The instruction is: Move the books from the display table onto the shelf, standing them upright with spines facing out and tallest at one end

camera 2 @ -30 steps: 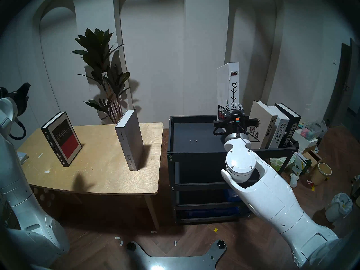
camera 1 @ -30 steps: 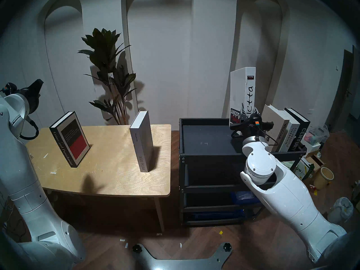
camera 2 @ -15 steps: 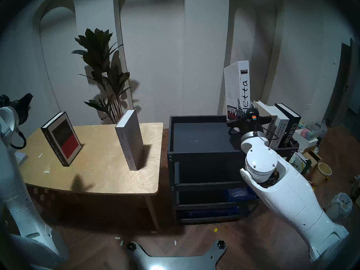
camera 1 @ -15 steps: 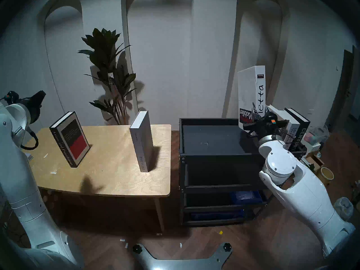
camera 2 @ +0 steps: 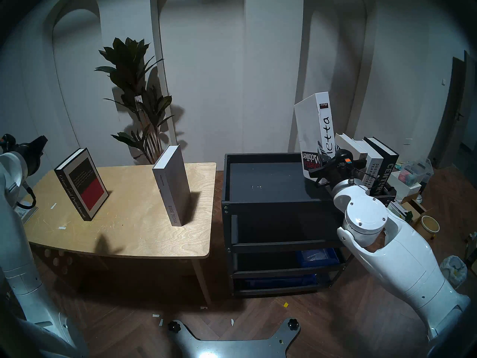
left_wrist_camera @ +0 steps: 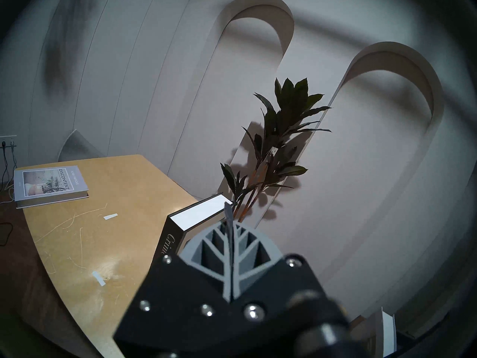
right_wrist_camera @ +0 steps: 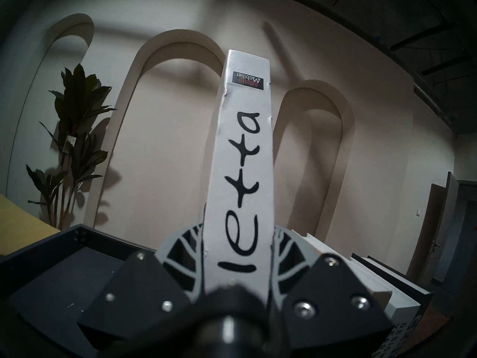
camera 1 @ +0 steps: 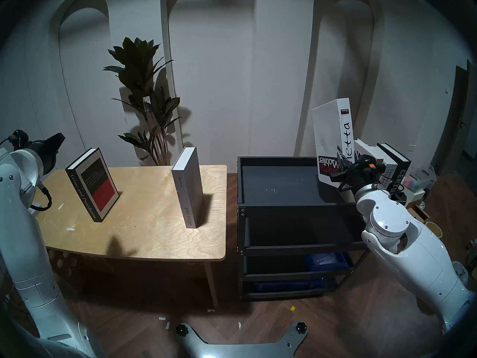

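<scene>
Our right gripper (right_wrist_camera: 238, 256) pinches the tall white Arietta book (camera 1: 333, 140) by its spine, tilted over the black rack (camera 1: 278, 184) beside the Welcome, Designhotels and Century books (camera 1: 387, 166), to join that row. Our left gripper (left_wrist_camera: 230, 249) is pressed together, empty.

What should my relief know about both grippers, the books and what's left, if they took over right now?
Right gripper: shut on the tall white Arietta book, tilted on the black metal rack beside three shelved hardcovers.
Left gripper: shut, empty, raised by the plywood table.
Left: release Arietta upright, then move the black Crime and Punishment and grey Special Issue.
</scene>
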